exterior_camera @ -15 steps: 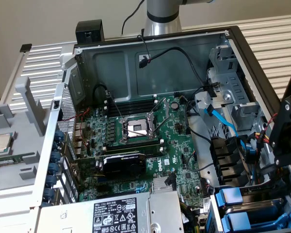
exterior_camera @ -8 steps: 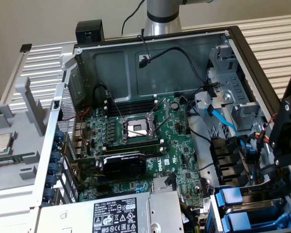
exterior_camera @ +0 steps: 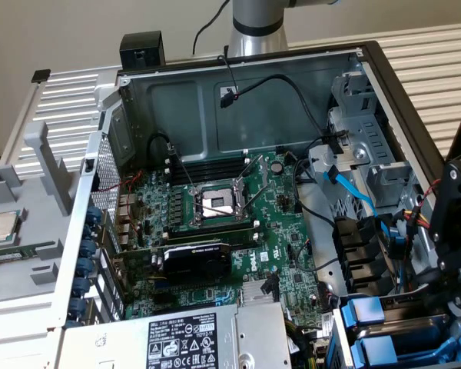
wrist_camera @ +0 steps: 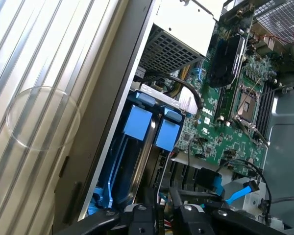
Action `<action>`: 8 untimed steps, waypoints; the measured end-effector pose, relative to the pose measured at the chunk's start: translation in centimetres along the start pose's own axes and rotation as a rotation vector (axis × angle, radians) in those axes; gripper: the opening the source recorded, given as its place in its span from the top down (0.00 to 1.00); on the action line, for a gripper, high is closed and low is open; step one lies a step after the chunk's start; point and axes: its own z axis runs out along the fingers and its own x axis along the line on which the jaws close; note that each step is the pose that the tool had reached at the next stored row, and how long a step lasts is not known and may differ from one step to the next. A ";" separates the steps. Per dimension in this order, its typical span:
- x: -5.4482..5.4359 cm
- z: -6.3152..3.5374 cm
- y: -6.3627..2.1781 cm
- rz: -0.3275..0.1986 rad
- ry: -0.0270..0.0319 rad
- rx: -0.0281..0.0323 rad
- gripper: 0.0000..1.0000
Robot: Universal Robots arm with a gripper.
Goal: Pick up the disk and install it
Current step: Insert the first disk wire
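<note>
The disk [exterior_camera: 366, 314] sits slotted in the drive bay [exterior_camera: 339, 338] at lower right of the exterior view, blue tab outward and probably reachable from above, with the claw [exterior_camera: 449, 246] near it — whether open or closed I cannot tell.

motherboard [exterior_camera: 284, 231]: in open case [exterior_camera: 184, 108] | graphics card [exterior_camera: 196, 261]: on it | CPU chip [exterior_camera: 1, 225]: outside case

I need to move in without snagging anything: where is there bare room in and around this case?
Free: the bare case wall beyond the motherboard, crossed by one black cable; the slatted surface outside the case at the exterior view's upper right. Crowded: the corner with blue drive carriers, packed with cables.
</note>
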 end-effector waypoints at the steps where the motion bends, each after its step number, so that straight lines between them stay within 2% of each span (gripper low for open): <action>1: 0.0 0.00 0.00 0.000 -0.0001 0.0000 0.76; 2: 0.0 0.01 0.00 0.000 -0.0003 -0.0001 0.82; 3: 0.0 0.01 0.00 0.000 -0.0004 -0.0003 0.83; 8: 0.0 -0.01 0.00 0.000 -0.0003 -0.0007 0.83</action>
